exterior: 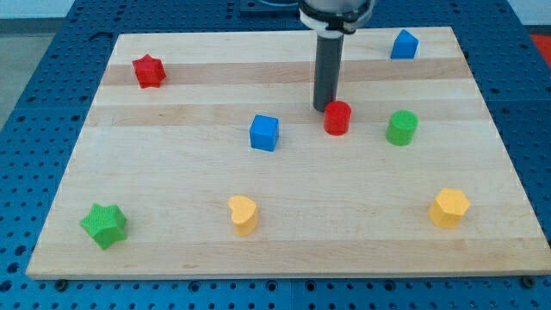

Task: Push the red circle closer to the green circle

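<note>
My tip (pixel 325 109) sat touching, or all but touching, the red circle (pixel 337 118) at its upper-left edge, toward the view's top. The tool was a plain rod with nothing to open or close, and it gripped nothing. The red circle lay near the middle of the worktop (pixel 172 181), with the green circle (pixel 401 127) near it on the view's right, a clear gap between them.

I judged the contact risky: placed above as well as left, a straight push might have sent the red circle slanting toward the view's bottom, under the green one. A round block could also have rolled off the rod.

I counted eight blocks: one red circle, one green circle, one red star (pixel 149 71), one green star (pixel 104 225), one blue cube, one blue triangle, one yellow heart (pixel 243 214) and one yellow hexagon (pixel 449 207).
</note>
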Robot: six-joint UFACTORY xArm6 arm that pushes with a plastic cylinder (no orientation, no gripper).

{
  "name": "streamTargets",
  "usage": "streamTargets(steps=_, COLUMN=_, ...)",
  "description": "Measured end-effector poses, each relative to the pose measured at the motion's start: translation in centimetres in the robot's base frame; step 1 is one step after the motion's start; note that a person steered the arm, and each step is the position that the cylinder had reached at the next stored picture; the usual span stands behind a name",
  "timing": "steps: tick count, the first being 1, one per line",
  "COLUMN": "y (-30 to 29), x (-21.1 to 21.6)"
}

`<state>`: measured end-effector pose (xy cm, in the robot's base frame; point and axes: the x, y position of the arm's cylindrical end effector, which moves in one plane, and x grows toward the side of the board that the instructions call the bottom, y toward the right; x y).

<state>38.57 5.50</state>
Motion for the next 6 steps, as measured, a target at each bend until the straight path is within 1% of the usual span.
streamTargets(steps=2, y=-2.5, x=3.6)
streamTargets(steps=3, y=-0.5, x=4.2)
streamTargets(steps=5, y=3.5, x=4.3)
streamTargets(steps=6, y=3.2, x=4.4)
